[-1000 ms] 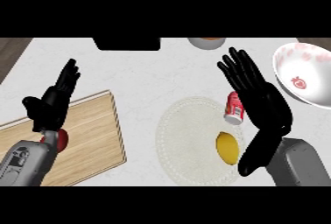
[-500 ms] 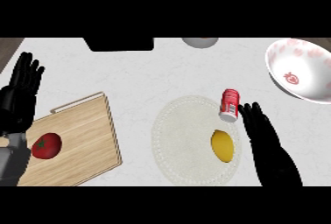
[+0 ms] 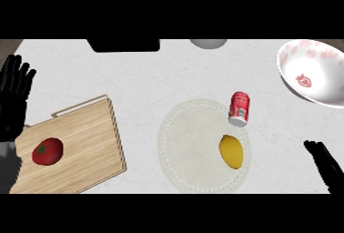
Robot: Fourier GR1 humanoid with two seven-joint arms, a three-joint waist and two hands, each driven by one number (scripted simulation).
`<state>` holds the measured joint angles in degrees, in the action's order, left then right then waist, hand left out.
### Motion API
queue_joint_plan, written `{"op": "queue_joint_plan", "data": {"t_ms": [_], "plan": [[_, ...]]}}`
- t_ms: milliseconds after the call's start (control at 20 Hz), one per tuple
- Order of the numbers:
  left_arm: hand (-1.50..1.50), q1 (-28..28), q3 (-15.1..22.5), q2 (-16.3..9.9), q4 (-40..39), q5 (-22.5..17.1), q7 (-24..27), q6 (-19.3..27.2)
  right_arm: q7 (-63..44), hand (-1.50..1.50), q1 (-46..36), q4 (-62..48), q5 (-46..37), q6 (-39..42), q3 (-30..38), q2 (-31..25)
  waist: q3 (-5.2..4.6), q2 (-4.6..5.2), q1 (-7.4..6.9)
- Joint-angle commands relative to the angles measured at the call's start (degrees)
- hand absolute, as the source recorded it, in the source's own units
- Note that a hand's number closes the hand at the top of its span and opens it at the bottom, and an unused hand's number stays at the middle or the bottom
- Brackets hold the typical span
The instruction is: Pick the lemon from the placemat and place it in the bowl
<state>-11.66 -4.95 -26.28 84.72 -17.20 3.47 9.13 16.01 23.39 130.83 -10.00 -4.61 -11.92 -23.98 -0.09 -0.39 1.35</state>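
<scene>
A yellow lemon (image 3: 231, 151) lies on the right part of a round white placemat (image 3: 191, 145) at the middle of the counter. A white bowl (image 3: 314, 73) with red strawberry prints stands at the upper right, partly cut off by the edge. My right hand (image 3: 327, 168) shows at the lower right corner, fingers straight, well to the right of the lemon and apart from it. At the left edge my left hand (image 3: 15, 98) rests open with fingers up. Neither hand holds anything.
A red can (image 3: 240, 108) lies on its side at the placemat's upper right rim. A wooden cutting board (image 3: 84, 136) at the left carries a tomato (image 3: 48, 151). A black object (image 3: 125, 44) and a grey round thing (image 3: 207, 43) sit at the back edge.
My right hand has drawn back down and to the right, away from the lemon and can. The left hand now sits at the left edge.
</scene>
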Motion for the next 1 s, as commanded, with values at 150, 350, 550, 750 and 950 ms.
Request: {"op": "queue_joint_plan", "data": {"t_ms": [150, 350, 550, 750, 950], "plan": [[0.00, 0.6, 0.1, -0.2, 3.3, 0.6, -1.6, 0.5, -10.4, -1.50, 6.8, 6.7, -1.3, 10.8, 10.3, -15.3, 0.03, 0.15, -0.54], [0.00, 0.3, 0.4, 0.9, 2.9, 0.0, -1.6, -0.8, -15.0, -1.50, 5.2, 7.0, 1.0, 17.5, 13.6, -20.4, 0.04, 0.39, -1.12], [0.00, -0.2, -3.1, -1.1, -1.4, -1.2, 2.2, -4.7, -20.4, -1.50, 2.5, 9.0, 0.3, 21.8, 13.2, -22.1, 0.01, 0.49, -1.33], [0.00, -2.0, -0.4, 2.6, -1.1, 2.3, -1.0, -0.8, -13.4, -1.50, 4.0, 1.8, -6.5, 24.1, 11.7, -18.4, 0.11, 0.38, -0.85], [0.00, -3.2, -2.1, 2.6, -0.7, 1.9, -2.0, -2.8, -19.7, -1.50, -5.1, -0.1, -5.5, 27.3, 10.1, -14.4, 0.08, 0.45, -1.40]]}}
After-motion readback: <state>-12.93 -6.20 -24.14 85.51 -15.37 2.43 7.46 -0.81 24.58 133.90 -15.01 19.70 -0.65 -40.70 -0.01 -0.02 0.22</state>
